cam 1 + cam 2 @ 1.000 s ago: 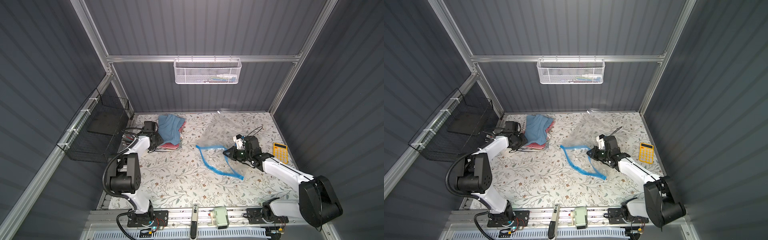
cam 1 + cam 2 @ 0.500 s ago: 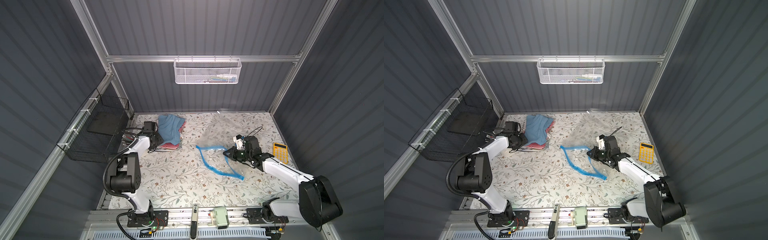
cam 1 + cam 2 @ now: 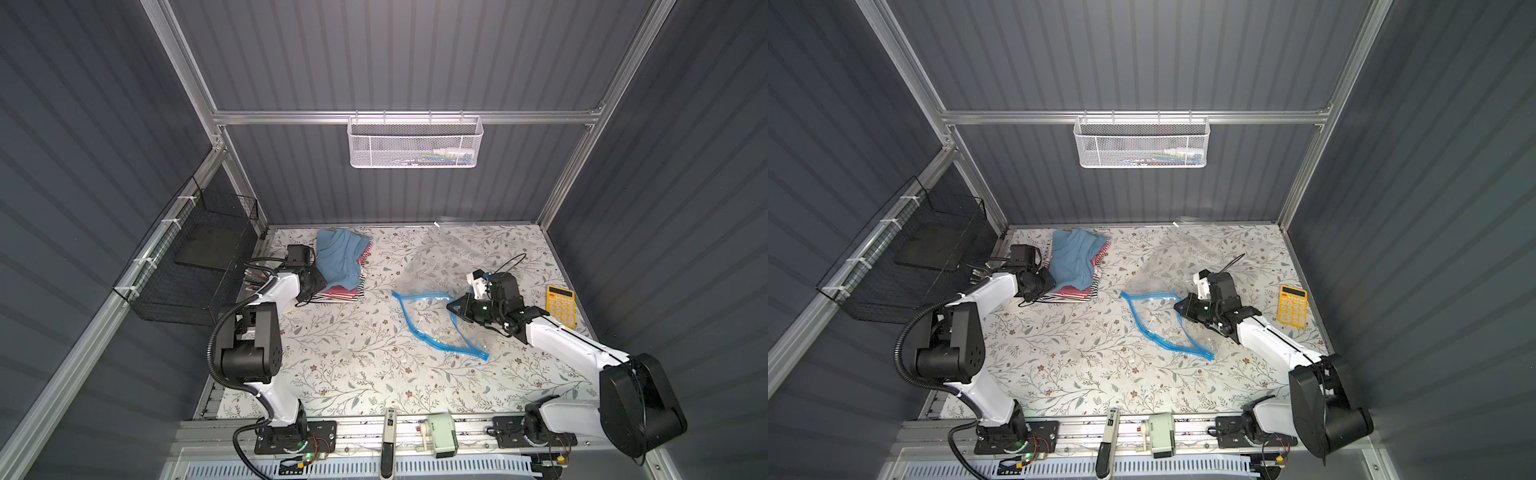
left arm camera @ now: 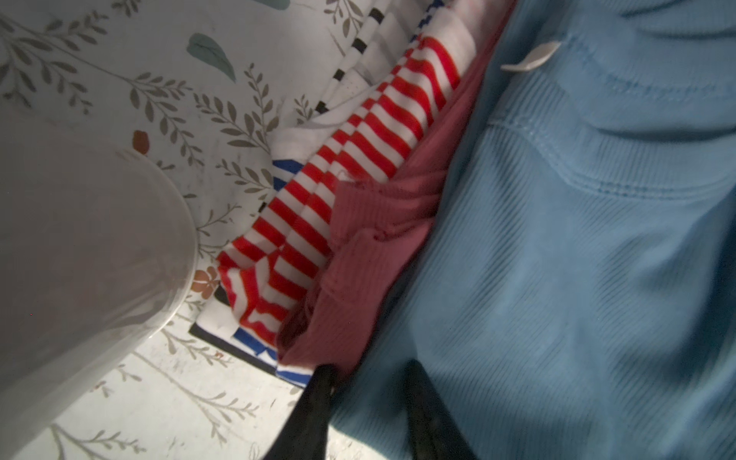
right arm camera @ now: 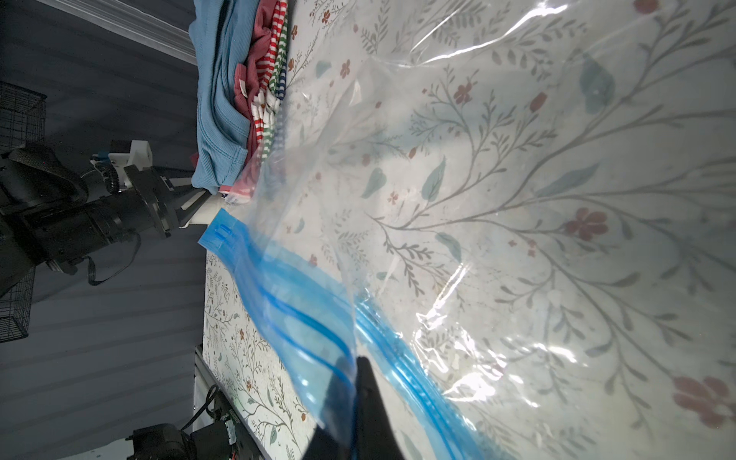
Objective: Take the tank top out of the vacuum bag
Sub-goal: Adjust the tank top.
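My right pincer [image 5: 352,364] is pressed together on the blue zip strip [image 5: 286,294] of the vacuum bag [image 5: 498,179]. The right wrist view shows the two black tips with only the strip between them. The bag lies on the table [image 3: 353,353], toward its right half, and through the clear plastic I see the flower print of the table. In both top views the strip makes an open loop just in front of this pincer.

The tank top [image 3: 338,259], blue and ribbed, lies outside the bag on top of the pile of folded clothes [image 3: 343,294] at the far left of the table, well apart from the bag. My left pincer [image 4: 370,368] is at the edge of this pile. In the left wrist view its tips stand a little apart with blue cloth in the gap. Whether they press the cloth I cannot tell.

About writing: the small white tag [image 4: 529,61] sewn on the tank top appears in the left wrist view alone, and I can read no letters on it. That view also shows a pink ribbed piece and red-and-white stripes under the blue one. The right wrist view adds green-and-white stripes in the pile.

The yellow calculator [image 3: 561,305] beside my right arm appears in the top views alone, and its keys are too small to read. So is the label on the black-and-white tool [image 3: 388,440] at the front rail. The coloured things in the white mesh basket [image 3: 415,143] on the back wall are also too small to read.
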`<state>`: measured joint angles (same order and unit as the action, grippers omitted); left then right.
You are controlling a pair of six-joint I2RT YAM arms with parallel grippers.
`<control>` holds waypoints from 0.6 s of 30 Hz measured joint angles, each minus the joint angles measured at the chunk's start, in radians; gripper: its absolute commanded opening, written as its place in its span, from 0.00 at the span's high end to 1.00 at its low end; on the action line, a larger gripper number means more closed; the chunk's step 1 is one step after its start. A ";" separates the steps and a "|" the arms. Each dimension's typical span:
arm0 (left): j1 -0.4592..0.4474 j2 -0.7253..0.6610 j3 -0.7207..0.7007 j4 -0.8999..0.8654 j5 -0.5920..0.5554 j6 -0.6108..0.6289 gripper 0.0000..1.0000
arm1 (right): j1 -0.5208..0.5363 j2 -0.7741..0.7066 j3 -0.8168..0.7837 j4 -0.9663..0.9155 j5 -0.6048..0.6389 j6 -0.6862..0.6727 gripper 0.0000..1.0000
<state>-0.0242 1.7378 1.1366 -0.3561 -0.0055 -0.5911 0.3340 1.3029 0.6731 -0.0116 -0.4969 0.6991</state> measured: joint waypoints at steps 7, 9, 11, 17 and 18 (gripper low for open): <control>0.000 0.000 -0.003 0.003 0.018 0.003 0.94 | 0.000 -0.001 0.000 0.000 0.000 0.000 1.00; 0.000 0.000 -0.003 0.002 0.026 0.004 0.98 | 0.000 -0.001 -0.003 0.001 0.000 0.000 1.00; 0.000 0.000 -0.002 0.001 0.032 0.005 0.98 | 0.000 -0.003 -0.008 0.001 0.000 0.000 1.00; 0.000 0.000 0.031 -0.035 0.048 0.005 0.98 | 0.000 -0.003 -0.013 0.002 0.000 0.000 1.00; 0.000 -0.001 0.040 -0.045 0.050 0.005 0.98 | 0.000 -0.003 -0.013 0.004 0.000 0.000 1.00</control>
<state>-0.0242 1.7370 1.1763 -0.4011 0.0448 -0.5858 0.3336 1.2995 0.6598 -0.0078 -0.4965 0.6994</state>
